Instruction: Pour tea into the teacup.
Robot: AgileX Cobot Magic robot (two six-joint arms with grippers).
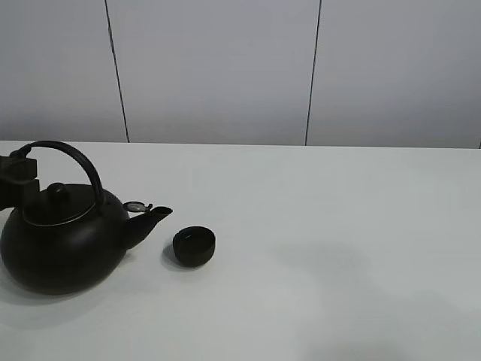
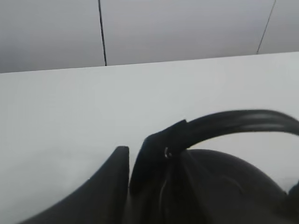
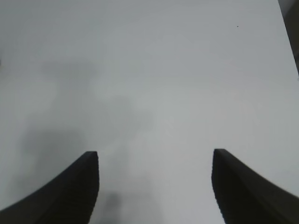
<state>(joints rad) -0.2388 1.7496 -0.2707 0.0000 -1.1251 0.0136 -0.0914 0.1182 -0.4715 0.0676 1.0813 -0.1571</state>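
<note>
A big round black kettle [image 1: 64, 244] with an arched handle [image 1: 75, 156] stands upright at the left, its spout [image 1: 154, 218] pointing right. The small black teacup [image 1: 195, 246] sits on the white table just right of the spout and below its tip. My left gripper [image 1: 19, 177] is shut on the left end of the kettle handle; the left wrist view shows it [image 2: 131, 172] clamped on the handle [image 2: 233, 123]. My right gripper [image 3: 154, 186] is open and empty over bare table, outside the exterior high view. No tea stream shows.
The white table [image 1: 338, 241] runs to a grey panelled wall [image 1: 218, 68] at the back. A small round cap [image 1: 135, 205] stands open above the spout.
</note>
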